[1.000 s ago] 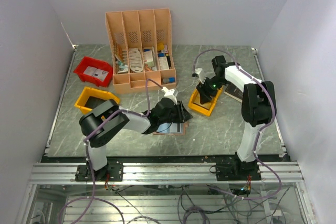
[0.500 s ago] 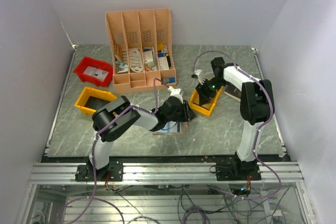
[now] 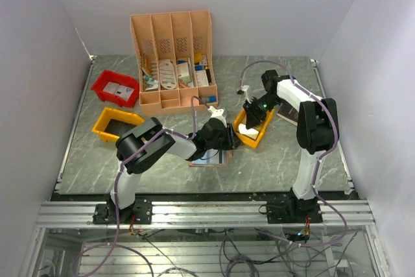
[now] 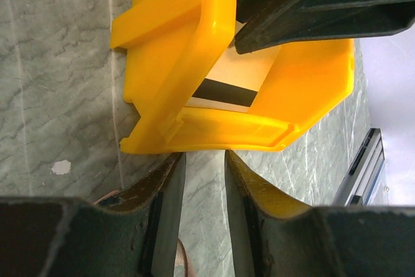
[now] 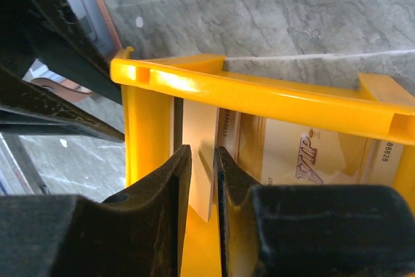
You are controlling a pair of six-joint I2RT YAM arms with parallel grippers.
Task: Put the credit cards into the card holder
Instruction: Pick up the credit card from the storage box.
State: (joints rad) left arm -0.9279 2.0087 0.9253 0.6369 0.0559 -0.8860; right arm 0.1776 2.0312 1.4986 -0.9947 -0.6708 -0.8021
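The credit cards lie in a small yellow bin. My right gripper reaches into it. In the right wrist view its fingers are closed to a narrow gap on a pale card that stands tilted on edge. A "VIP" card lies flat beside it. My left gripper is open and empty, its tips at the bin's near lip. A card with a black stripe shows inside. The tan card holder lies open on the table, partly under my left gripper.
A peach slotted organiser stands at the back. A red bin and a second yellow bin sit at the left. A black book lies behind my right arm.
My left gripper has moved right, up to the yellow bin's edge. A white card now shows tilted up in the bin under my right gripper.
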